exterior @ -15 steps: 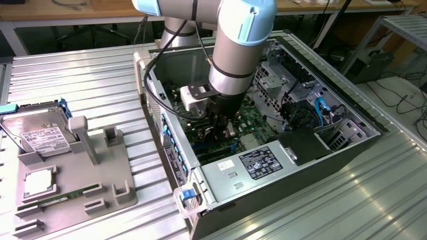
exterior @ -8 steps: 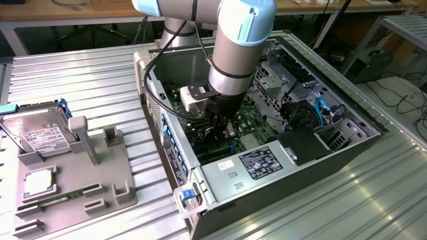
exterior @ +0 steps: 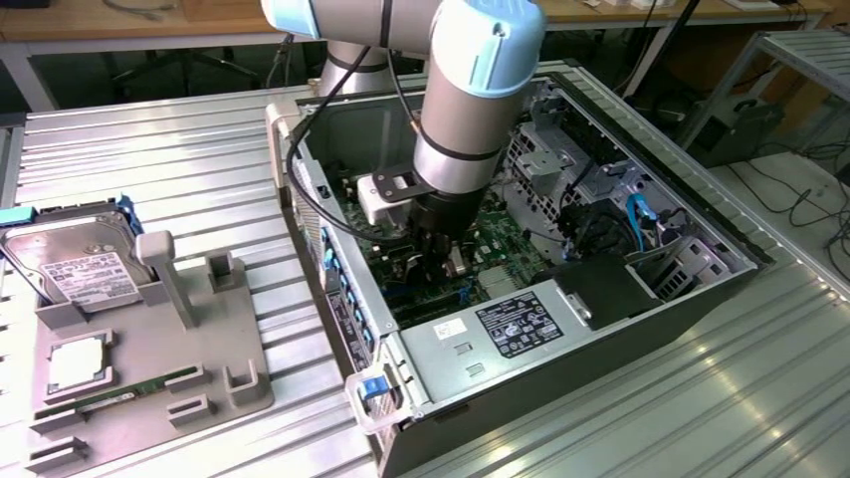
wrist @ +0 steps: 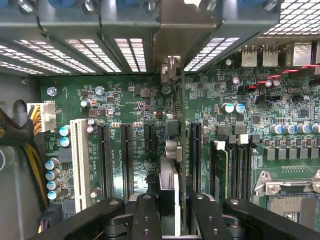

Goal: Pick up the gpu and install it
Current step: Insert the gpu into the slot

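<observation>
GPU held edge-on over the motherboard slots

GPU [wrist: 170, 197] sits clamped between the two black fingers [wrist: 146, 215] of the claw [wrist: 170, 220], seen on edge in the wrist view as a thin pale strip running away from the camera. Its far end carries the silver bracket [wrist: 171, 67], which reaches the slotted rear wall of the case. Beneath and to either side of the card lie the long black expansion slots [wrist: 126, 155] of the green motherboard [wrist: 135, 107], with a white slot [wrist: 79, 162] further off and the memory slots [wrist: 235, 165] on the other side.

In the exterior view the arm [exterior: 465, 110] reaches straight down into the open computer case [exterior: 638, 289] on the ribbed metal tabletop [exterior: 159, 159]. On the exterior view's left, well apart from the case, a grey fixture tray [exterior: 233, 339] holds a hard drive [exterior: 74, 264] and a narrow green memory stick [exterior: 119, 391]
</observation>
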{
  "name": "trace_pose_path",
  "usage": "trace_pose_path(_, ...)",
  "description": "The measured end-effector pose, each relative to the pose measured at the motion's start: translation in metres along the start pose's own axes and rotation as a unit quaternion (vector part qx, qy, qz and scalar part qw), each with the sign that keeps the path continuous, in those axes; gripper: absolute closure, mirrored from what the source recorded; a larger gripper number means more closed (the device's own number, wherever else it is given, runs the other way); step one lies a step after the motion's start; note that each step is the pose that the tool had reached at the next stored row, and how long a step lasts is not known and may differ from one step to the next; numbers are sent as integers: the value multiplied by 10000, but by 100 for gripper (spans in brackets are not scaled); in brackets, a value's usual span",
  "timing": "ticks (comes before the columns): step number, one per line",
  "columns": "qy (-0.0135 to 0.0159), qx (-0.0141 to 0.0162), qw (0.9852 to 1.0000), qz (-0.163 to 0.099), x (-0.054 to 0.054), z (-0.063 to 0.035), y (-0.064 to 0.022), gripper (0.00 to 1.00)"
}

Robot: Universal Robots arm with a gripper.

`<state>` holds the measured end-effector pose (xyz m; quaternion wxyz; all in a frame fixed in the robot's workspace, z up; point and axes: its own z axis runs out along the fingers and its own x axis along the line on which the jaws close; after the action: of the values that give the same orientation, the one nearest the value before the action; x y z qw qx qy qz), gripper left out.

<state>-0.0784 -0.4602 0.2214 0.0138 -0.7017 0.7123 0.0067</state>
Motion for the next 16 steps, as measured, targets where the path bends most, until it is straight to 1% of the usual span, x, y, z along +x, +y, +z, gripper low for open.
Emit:
trace_pose_path(2, 0, 0, 10000, 0, 0, 0, 0, 72)
trace_pose_path(3, -15, 7, 10000, 0, -5, 9, -2, 71)
trace_pose_path(4, -3, 2, 10000, 1, -14, -9, 0, 71)
trace_pose_path(5, 4, -1, 10000, 0, -16, -27, 0, 65)
trace_pose_path(6, -1, 2, 10000, 0, -18, -44, 0, 65)
trace_pose_path(8, 1, 4, 10000, 0, -25, -183, -2, 65)
trace_pose_path(16, 2, 4, 10000, 0, -38, -549, -5, 65)
